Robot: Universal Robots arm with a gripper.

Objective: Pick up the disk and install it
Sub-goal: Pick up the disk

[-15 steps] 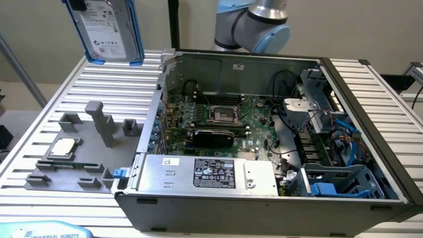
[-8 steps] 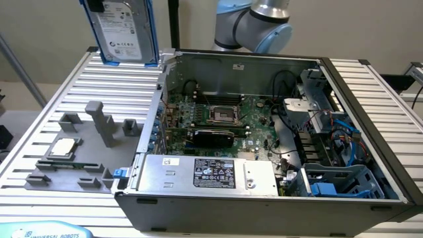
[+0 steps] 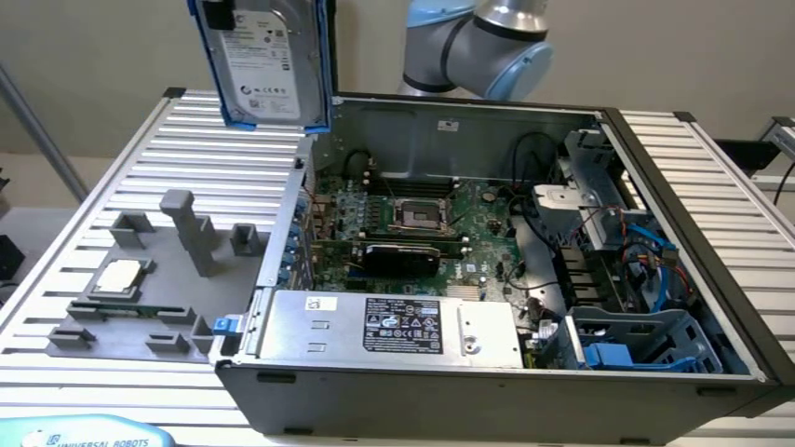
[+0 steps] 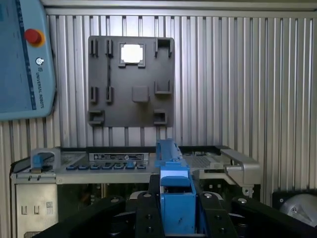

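Exterior view: disk lifted, carry step in hand, not yet installed.
The disk hangs upright over the left wall of the open computer case. In the wrist view the gripper clamps its blue rail. Seating it, I'd judge, calls for squaring the rails to the blue drive cage at far right. The disk's top is cut off, and the cage slots are hard to read.

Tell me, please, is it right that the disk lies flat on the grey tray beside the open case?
Not quite: the disk is held upright in the air beside the open case, not flat on the grey tray; the exterior view shows it.
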